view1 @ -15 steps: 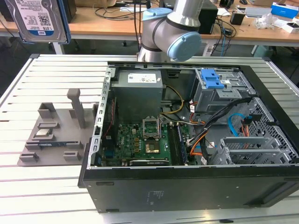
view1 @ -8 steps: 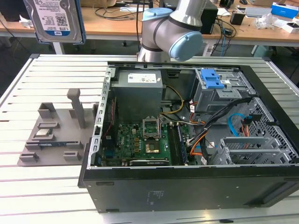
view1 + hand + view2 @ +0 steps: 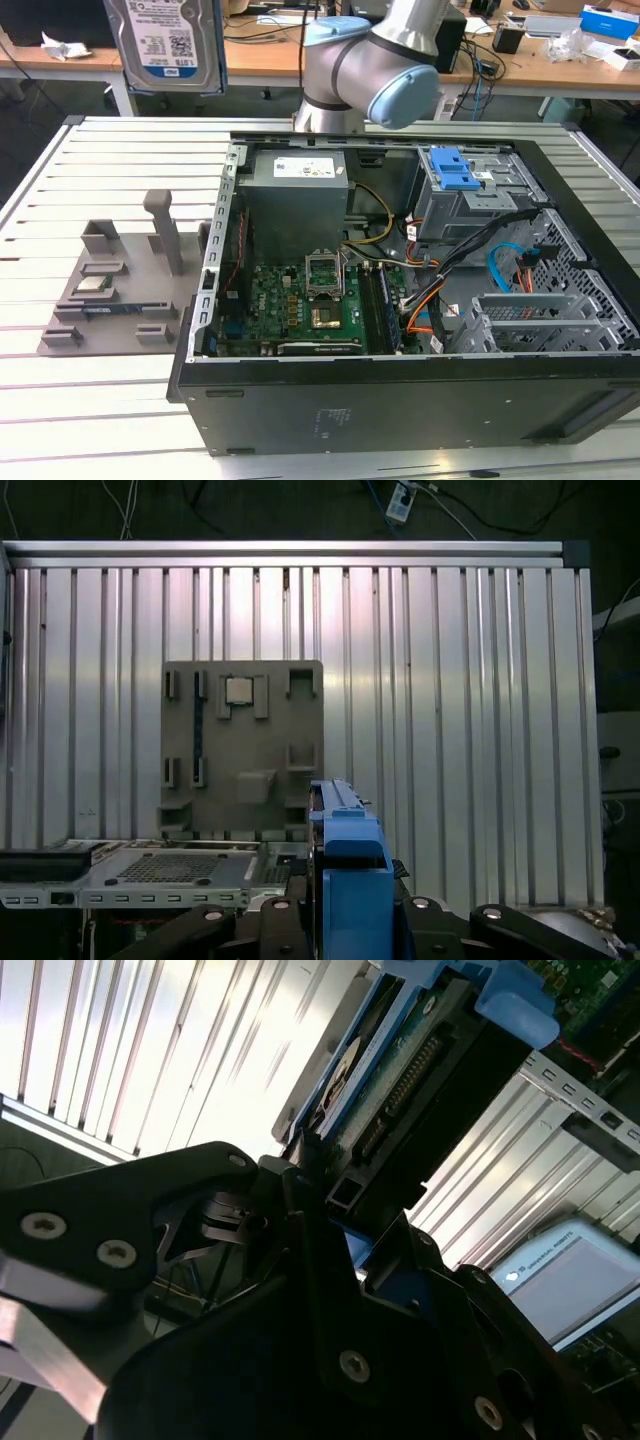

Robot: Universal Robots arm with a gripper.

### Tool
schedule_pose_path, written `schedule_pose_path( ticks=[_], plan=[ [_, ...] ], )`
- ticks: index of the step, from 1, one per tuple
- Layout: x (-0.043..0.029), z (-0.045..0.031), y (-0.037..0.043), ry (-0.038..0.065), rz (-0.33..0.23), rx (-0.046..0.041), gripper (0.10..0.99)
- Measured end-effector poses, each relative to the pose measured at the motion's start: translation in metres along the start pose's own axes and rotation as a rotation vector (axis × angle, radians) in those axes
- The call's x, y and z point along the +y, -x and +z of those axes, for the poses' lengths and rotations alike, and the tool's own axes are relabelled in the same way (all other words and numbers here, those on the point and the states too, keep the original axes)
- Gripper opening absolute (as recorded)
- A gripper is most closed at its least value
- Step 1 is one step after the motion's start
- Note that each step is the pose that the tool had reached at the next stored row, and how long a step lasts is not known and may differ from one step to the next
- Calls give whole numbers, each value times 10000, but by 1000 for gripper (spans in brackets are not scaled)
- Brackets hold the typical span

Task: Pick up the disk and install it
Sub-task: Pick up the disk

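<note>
The gripper (image 3: pixel 345 1222) has its fingers (image 3: pixel 305 1222) clamped on the disk (image 3: pixel 165 45). The disk hangs upright over the slatted table (image 3: pixel 120 170), well apart from the grey fixture (image 3: pixel 110 290) and the rim of the open computer case (image 3: pixel 400 380), with free room all round. It has a silver body, a white-and-blue barcoded label and a blue frame on its edges.
</note>
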State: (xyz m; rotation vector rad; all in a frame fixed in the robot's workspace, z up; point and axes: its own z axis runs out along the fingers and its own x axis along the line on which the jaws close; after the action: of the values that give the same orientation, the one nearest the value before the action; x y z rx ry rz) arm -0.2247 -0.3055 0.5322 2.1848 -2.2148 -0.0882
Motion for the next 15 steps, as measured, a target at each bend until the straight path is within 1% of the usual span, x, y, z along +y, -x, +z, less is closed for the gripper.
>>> schedule_pose_path(
  ticks=[2, 4, 5, 6, 7, 9, 11, 13, 15],
  plan=[
    [-143, -8, 2, 6, 0, 0, 369],
    [-220, -13, 3, 10, 2, -1, 369],
    [-279, -17, 4, 14, 2, 0, 369],
    [-319, -20, 5, 17, 0, 1, 369],
    [-390, -24, 6, 21, 2, 1, 369],
    [-471, -28, 7, 24, 1, 0, 369],
    [-602, -36, 9, 31, 3, 0, 369],
    [-697, -42, 10, 36, 1, 0, 369],
    [-776, -47, 11, 41, 1, 1, 369]
  ],
)
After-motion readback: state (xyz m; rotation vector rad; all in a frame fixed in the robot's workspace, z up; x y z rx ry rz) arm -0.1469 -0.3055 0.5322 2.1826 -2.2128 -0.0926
